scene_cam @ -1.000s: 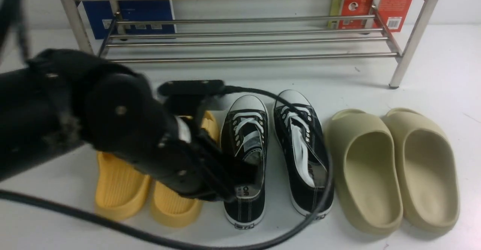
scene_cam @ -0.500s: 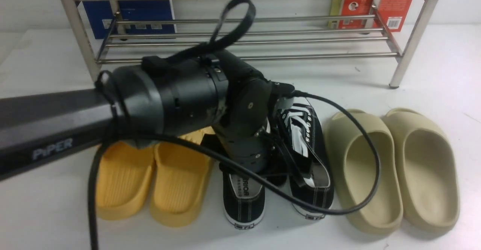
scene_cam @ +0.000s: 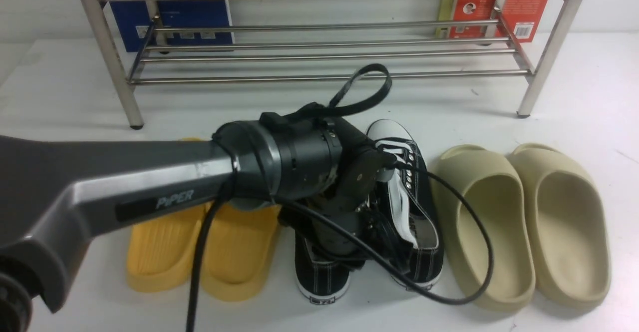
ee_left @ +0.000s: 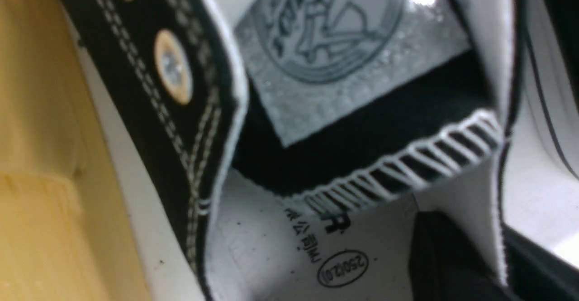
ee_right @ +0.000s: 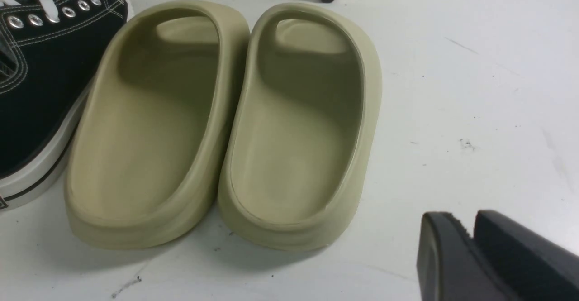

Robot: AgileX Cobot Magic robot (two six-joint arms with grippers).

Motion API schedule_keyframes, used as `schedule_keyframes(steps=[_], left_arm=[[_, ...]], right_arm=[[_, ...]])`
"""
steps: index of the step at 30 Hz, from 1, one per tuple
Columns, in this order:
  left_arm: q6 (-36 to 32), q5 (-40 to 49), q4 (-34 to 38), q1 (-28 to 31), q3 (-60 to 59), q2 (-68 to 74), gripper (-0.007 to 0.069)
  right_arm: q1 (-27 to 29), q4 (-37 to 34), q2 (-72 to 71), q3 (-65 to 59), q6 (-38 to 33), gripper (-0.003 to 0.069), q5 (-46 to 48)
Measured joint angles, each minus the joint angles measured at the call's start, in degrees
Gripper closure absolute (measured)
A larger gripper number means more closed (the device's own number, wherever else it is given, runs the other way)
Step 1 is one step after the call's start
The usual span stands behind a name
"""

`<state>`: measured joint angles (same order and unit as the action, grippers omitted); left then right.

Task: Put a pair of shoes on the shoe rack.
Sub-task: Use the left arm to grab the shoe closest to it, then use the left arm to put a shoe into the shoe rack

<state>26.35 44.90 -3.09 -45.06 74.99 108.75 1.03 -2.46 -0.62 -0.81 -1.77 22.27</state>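
- Left end effector: narrow, pinching the collar of the left sneaker, one finger inside the shoe and one outside
- Right sneaker: on the table, at 3 o'clock from the left end effector
- Shoe rack: at 12 o'clock from both sneakers
- Right end effector: slightly parted, holding nothing

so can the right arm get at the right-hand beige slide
Probably yes: nothing lies over the slide, though its mate sits close beside it, leaving little room between them.
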Motion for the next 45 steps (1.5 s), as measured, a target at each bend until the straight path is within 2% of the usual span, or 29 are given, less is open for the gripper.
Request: schedule_keyframes(steps=[2, 16, 22, 28, 33, 45], left_arm=[[0.3, 0.1, 0.1, 0.0, 0.1, 0.0, 0.0638], [1.4, 14.8, 0.5, 0.2, 7.5, -12.2, 0.0638], [1.9, 16.4, 0.4, 2.7, 11.2, -12.6, 0.0638], [1.0, 13.8, -0.9, 10.3, 16.7, -7.4, 0.0638], [-1.6, 13.0, -1.3, 14.2, 22.9, 0.1, 0.0638], [-4.4, 14.0, -3.8, 15.2, 44.1, 15.6, 0.0638]], right_arm=[[0.0, 0.0, 0.0, 0.0, 0.0, 0.0523, 0.0], [0.0, 0.0, 0.0, 0.0, 0.0, 0.0503, 0.0], [0.0, 0.0, 0.0, 0.0, 0.0, 0.0496, 0.0], [0.0, 0.0, 0.0, 0.0, 0.0, 0.0488, 0.0], [0.0, 0.0, 0.0, 0.0, 0.0, 0.0480, 0.0], [0.0, 0.0, 0.0, 0.0, 0.0, 0.0464, 0.0]])
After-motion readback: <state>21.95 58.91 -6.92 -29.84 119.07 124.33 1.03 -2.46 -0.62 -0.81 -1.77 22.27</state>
